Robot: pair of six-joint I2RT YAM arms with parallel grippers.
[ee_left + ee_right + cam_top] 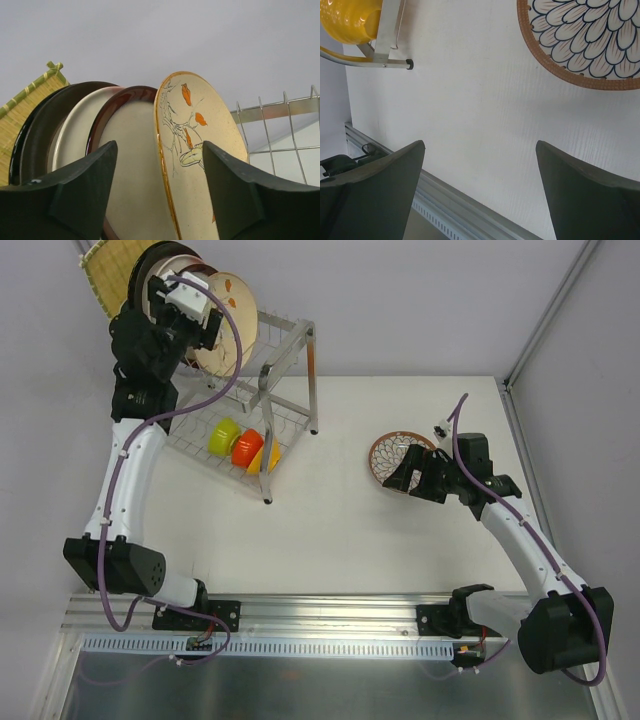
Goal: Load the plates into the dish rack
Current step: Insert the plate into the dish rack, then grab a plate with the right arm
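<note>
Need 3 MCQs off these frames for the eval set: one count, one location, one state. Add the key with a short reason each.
1. How many bowls sit in the lower tier of the dish rack?
A. two
B. three
C. five

2. Where is the petal-pattern plate?
A. standing in the upper tier
B. flat on the table
C. in the lower tier with the bowls

3. How do the right arm's jaws stand?
A. shut on the petal-pattern plate
B. shut, empty
C. open, nothing between them

Key:
1 B: one green, one orange and one yellow show in the top view.
2 B: it lies on the white surface to the right of the rack.
3 C: the right wrist view shows only bare table in the wide gap.
</note>
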